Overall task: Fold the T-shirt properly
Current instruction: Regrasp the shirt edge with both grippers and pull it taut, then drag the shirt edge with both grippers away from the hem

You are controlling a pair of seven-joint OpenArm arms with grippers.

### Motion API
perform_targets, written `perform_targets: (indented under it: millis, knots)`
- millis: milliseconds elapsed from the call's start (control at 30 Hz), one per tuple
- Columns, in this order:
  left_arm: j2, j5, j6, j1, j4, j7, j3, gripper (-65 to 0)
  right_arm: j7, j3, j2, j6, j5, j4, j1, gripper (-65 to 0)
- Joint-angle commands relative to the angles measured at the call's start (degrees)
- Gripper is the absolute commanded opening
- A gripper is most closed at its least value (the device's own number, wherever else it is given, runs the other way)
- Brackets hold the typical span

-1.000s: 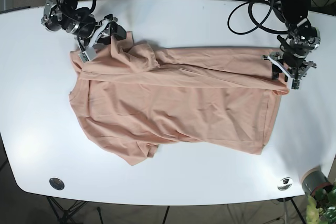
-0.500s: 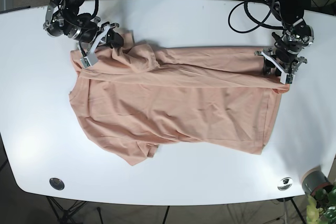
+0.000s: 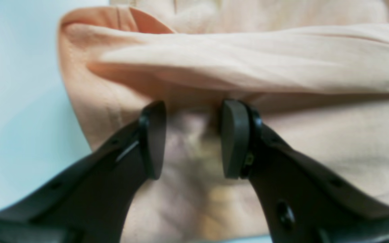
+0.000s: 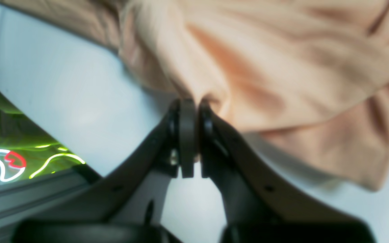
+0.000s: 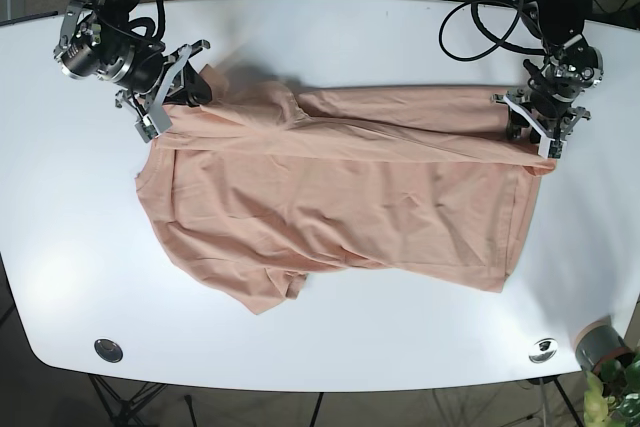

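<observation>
At the left we see the right gripper (image 5: pixel 172 87) with its claw pressed together on a pinch of the T-shirt (image 5: pixel 340 202) at its far left corner. The shirt lies creased and partly folded over on the white table (image 5: pixel 330 347), its long axis running left to right. We judge it light, soft and limp, so it is best held at corners or hems. At the right, the left gripper (image 3: pixel 192 138) stands spread over the far right edge.
</observation>
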Motion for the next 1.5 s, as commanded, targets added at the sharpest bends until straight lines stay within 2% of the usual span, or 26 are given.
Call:
perform_targets:
  millis: [0,167,433,600,800,900,1033,1133,1233,1267,1333,1400,1467]
  knots:
    - [-0.8,-0.3,0.1,-0.4,0.7,-0.3,-0.2,-40.7,0.4,0.2,2.1,0.30,0.7,1.2,2.5,-63.3]
    - [-0.8,-0.3,0.1,-0.4,0.7,-0.3,-0.2,-40.7,-1.0,-0.3,4.3,-2.38,0.8,-1.3,7.6,-63.3]
    - [-0.9,-0.3,0.1,0.2,0.7,-0.3,-0.1,-40.7,-1.1,-0.5,8.5,-2.30,0.7,-10.8,16.0,-63.1]
    - [-1.7,-0.3,0.1,0.5,0.7,-0.3,0.2,-40.7,-0.6,-5.5,10.4,-2.38,0.7,-15.8,20.4,-62.9]
    - [-2.0,-0.3,0.1,0.6,0.7,-0.3,0.1,-40.7,4.6,-10.5,10.7,-2.47,0.7,-19.4,23.6,-62.9]
    - [-2.1,-0.3,0.1,0.5,0.7,-0.3,0.1,-40.7,6.5,-12.6,10.7,-3.09,0.6,-22.6,26.5,-62.9]
    - [-3.2,-0.3,0.1,0.5,0.7,-0.3,0.1,-40.7,9.0,-13.4,11.1,-3.26,-2.2,-25.0,29.1,-62.1]
    - [-3.2,-0.4,0.1,0.5,0.7,-0.3,0.1,-40.7,10.0,-13.2,11.0,-3.26,-6.3,-25.4,30.5,-54.4]
    - [-3.2,-0.3,0.1,0.4,0.9,-0.3,0.1,-40.7,10.1,-13.0,11.0,-3.26,-9.8,-25.1,31.0,-42.8]
    - [-3.2,-0.3,0.1,0.4,1.0,-0.2,0.1,-40.7,10.1,-12.9,11.2,-3.00,-10.3,-24.8,30.9,-36.5]
    - [-3.2,-0.3,0.1,0.4,1.1,-0.2,0.2,-40.7,9.9,-12.0,11.2,-3.00,-10.6,-23.7,30.2,-28.7]
    - [-3.2,-0.5,0.1,0.4,1.5,-0.1,0.2,-40.7,9.7,-9.1,11.7,-2.74,-10.4,-22.1,28.0,-24.3]
    - [-3.2,-0.6,0.1,0.4,3.6,-0.1,0.2,-40.7,9.7,-6.7,11.9,-2.74,-10.4,-19.2,25.7,-22.5]
